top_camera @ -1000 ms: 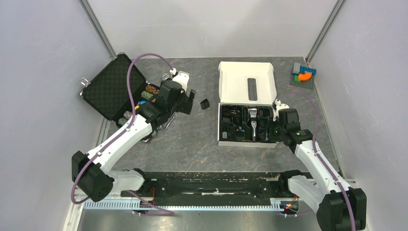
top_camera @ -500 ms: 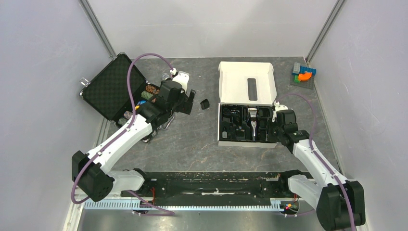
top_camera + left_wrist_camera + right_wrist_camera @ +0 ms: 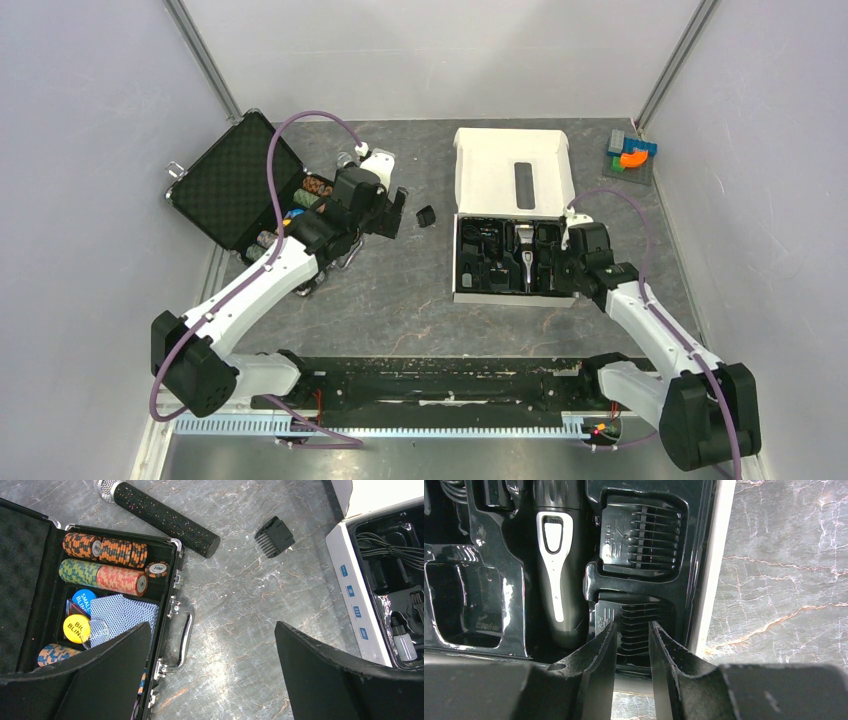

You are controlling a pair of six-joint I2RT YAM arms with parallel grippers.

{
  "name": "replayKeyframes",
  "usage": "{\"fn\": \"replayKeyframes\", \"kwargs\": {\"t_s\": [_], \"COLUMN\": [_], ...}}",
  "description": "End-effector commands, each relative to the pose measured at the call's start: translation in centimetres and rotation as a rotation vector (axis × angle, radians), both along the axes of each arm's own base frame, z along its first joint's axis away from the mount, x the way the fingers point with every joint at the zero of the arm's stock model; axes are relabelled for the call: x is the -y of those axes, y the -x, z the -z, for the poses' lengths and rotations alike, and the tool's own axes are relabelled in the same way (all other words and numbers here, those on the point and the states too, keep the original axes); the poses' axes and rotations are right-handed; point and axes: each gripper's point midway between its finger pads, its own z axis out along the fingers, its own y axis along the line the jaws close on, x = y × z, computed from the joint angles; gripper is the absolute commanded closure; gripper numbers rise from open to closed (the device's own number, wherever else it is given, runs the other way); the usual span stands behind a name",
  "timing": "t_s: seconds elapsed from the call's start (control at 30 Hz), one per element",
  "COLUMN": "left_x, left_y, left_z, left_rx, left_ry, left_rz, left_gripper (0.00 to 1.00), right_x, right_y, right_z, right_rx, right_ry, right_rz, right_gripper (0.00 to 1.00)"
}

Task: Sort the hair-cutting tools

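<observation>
A loose black comb attachment (image 3: pixel 426 216) lies on the table between the poker case and the white box; it also shows in the left wrist view (image 3: pixel 274 536). My left gripper (image 3: pixel 390 212) hangs open and empty over the table beside the case (image 3: pixel 210 675). The silver-and-black clipper (image 3: pixel 556 570) lies in the box's black tray (image 3: pixel 524 258). Two comb attachments sit in the tray's right slots, one farther (image 3: pixel 641 540) and one nearer (image 3: pixel 639 611). My right gripper (image 3: pixel 632 625) hovers over the nearer comb, jaws a narrow gap apart, nothing between them; it is at the tray's right side (image 3: pixel 562 272).
The open poker case (image 3: pixel 235 180) holds coloured chips (image 3: pixel 100 550) and cards. A black microphone (image 3: pixel 165 515) lies behind it. The white box (image 3: pixel 512 170) has its lid folded back, and its side wall (image 3: pixel 352 595) is right of my left gripper. Coloured blocks (image 3: pixel 630 152) sit far right.
My right gripper has sunk slightly, staying at the tray's right side. The left arm has barely shifted.
</observation>
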Motion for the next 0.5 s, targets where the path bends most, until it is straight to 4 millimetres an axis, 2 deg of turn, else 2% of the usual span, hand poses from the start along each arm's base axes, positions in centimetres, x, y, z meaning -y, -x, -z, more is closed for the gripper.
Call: {"fn": "replayKeyframes", "kwargs": {"t_s": [0.0,0.3,0.47], "left_x": [0.7,0.8,0.9], "left_y": [-0.4,-0.4,-0.4], "left_z": [-1.1,-1.0,-0.8], "left_rx": [0.02,0.012,0.003], "left_ry": [0.062,0.06,0.058], "left_rz": [-0.011,-0.007,-0.005], "left_gripper": [0.0,0.0,0.0], "right_x": [0.1,1.2,0.8], "right_y": [-1.3,-0.3,-0.2], "right_z": [-0.6,0.7,1.1], "right_rx": [0.036,-0.035,-0.051], "right_ry": [0.036,0.13,0.137], "right_rz": [0.008,0.007,-0.023], "right_gripper": [0.68,0.67,0.65]}}
